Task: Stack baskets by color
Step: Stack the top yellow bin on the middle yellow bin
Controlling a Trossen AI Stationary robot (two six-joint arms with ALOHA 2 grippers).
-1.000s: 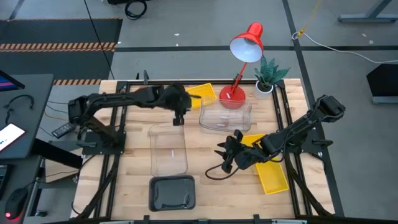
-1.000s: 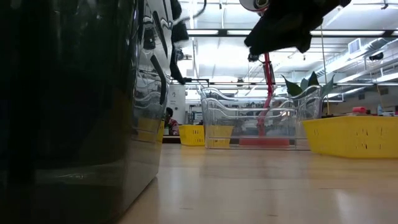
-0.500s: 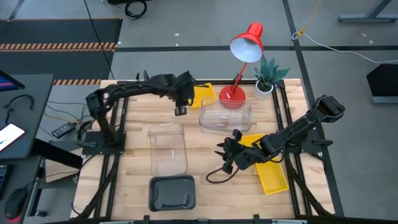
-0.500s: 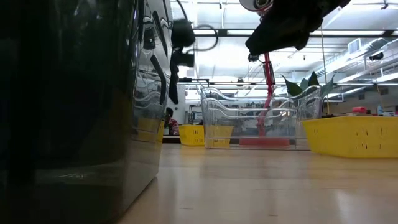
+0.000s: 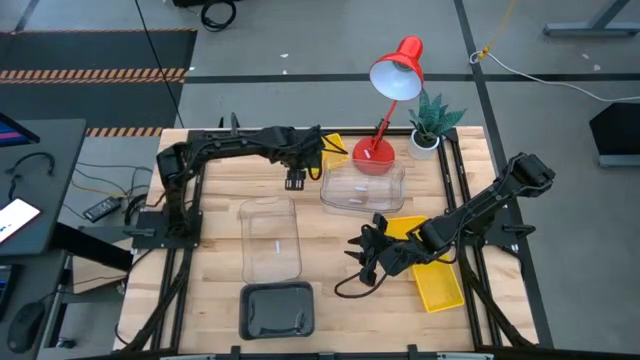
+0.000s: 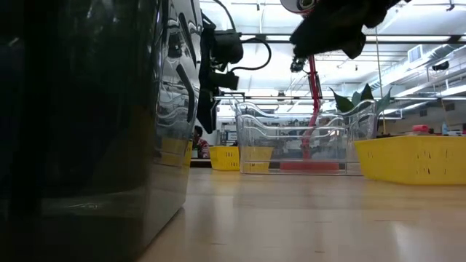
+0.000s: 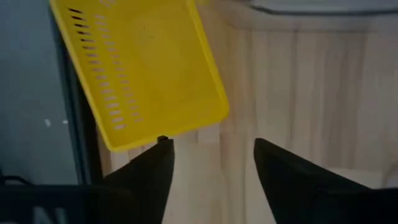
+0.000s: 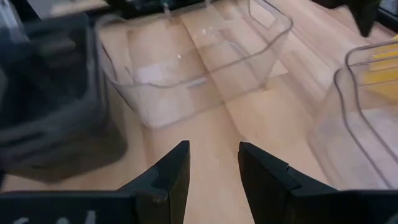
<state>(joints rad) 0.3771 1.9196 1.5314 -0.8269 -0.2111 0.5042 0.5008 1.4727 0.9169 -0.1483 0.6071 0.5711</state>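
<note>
A yellow basket [image 5: 328, 150] lies on the table's far side, left of the lamp's base; in the left wrist view this basket [image 7: 143, 68] lies just beyond my open left gripper [image 7: 211, 165]. My left gripper [image 5: 297, 182] hangs above the wood, pointing steeply down. Clear baskets lie at the far middle [image 5: 362, 186] and centre left [image 5: 272, 238]. A dark grey basket [image 5: 277, 310] sits at the near edge. My right gripper [image 5: 365, 255] hovers open, left of the yellow baskets [image 5: 437, 280] under its arm.
A red desk lamp [image 5: 390, 95] and a small potted plant [image 5: 430, 125] stand at the far right, behind the far clear basket. Bare wood [image 5: 335, 235] lies between the two clear baskets. In the low view the dark grey basket [image 6: 80, 116] fills the left.
My left gripper has reached toward the table's right, nearer the far yellow basket, sinking and tipping more steeply down; its fingers now stand wider apart. My right arm has kept still. No basket has moved.
</note>
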